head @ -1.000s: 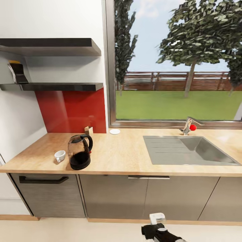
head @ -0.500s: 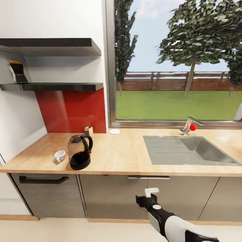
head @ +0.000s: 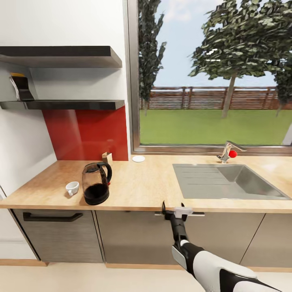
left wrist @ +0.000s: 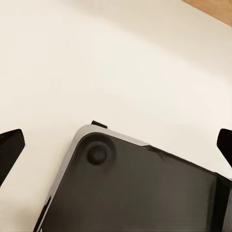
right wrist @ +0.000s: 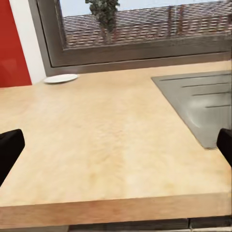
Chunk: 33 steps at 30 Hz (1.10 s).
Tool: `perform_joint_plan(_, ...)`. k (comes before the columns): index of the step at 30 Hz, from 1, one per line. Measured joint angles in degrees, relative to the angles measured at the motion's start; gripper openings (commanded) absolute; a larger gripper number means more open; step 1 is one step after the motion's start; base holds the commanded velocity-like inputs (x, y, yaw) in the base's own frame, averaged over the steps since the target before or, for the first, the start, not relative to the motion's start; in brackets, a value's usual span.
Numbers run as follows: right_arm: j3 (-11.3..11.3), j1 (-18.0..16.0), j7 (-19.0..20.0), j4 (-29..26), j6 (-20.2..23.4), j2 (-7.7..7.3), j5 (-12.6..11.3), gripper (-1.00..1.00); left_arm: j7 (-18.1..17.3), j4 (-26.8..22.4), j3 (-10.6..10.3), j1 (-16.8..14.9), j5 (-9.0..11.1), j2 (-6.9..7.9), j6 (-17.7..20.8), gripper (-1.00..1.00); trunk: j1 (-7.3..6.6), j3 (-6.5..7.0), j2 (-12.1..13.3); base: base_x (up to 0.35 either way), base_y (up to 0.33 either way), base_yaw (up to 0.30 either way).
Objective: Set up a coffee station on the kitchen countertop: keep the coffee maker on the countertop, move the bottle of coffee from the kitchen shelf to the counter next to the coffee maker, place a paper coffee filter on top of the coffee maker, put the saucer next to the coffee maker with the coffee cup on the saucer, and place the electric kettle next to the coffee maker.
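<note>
Sunlit kitchen, a wide window over a long wood-grain kitchen countertop [head: 150, 186] with grey cabinet fronts below. At far left, two black wall boards; on the lower kitchen shelf [head: 65, 105] stands the bottle of coffee [head: 20, 87], a dark jar with a yellow lid. Below it on the worktop sits the tiny coffee cup [head: 72, 187], just beside the glass electric kettle [head: 96, 183]. Further back, near the window frame, lies the white saucer [head: 138, 158]. To the right is a steel sink [head: 227, 180].

Low and centre, the right gripper [head: 172, 209] hovers at the counter's front edge, its fingers spread apart and holding nothing. It points toward the saucer, which lies well apart from it across bare wood.

The step in hand looks like a reach for the saucer; next comes extending over the counter to it.
</note>
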Motion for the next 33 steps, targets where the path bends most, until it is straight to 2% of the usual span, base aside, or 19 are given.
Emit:
perform_joint_plan(10,0.06,-2.67,-2.88,0.05,-1.12,0.0,0.03,1.0,-0.01,-0.05,0.0,0.0,0.0,0.01,-0.01,1.0,0.0,0.0,0.0,0.0,0.0,0.0)
perform_joint_plan(18,0.07,-5.75,-3.17,0.08,2.09,0.0,0.03,1.0,-0.02,-0.07,0.0,0.0,0.0,0.01,-0.01,1.0,0.0,0.0,0.0,0.0,0.0,0.0)
perform_joint_plan(19,0.15,-7.21,-3.16,0.21,3.91,0.0,0.11,1.0,0.01,-0.05,0.0,0.0,0.0,0.01,-0.01,1.0,0.0,0.01,0.0,0.0,0.0,0.0)
perform_joint_plan(23,0.08,-9.64,-3.1,0.29,7.62,0.0,0.05,1.0,0.04,-0.02,0.0,0.0,0.0,0.01,-0.01,1.0,0.0,0.0,0.0,0.0,0.0,0.0)
perform_joint_plan(26,0.11,-13.6,-2.85,0.34,16.52,0.0,0.07,1.0,0.05,-0.01,0.06,0.0,0.05,-0.05,0.07,1.0,0.0,0.01,0.0,0.0,0.0,0.0)
perform_joint_plan(31,0.21,-18.87,-2.71,0.46,27.47,0.0,0.06,1.0,0.07,-0.01,0.08,0.0,0.07,0.04,0.3,1.0,0.0,0.01,0.0,0.0,0.0,0.0)
perform_joint_plan(32,0.26,-21.72,-2.65,0.48,33.59,0.0,0.03,1.0,0.11,-0.01,0.08,0.0,0.1,0.08,0.39,1.0,0.01,0.01,0.01,0.0,0.0,0.0)
perform_joint_plan(33,0.21,-22.63,-2.65,0.47,35.04,0.0,0.01,1.0,0.14,-0.01,0.08,0.0,0.15,0.08,0.4,1.0,-0.01,0.01,-0.02,0.0,0.0,0.0)
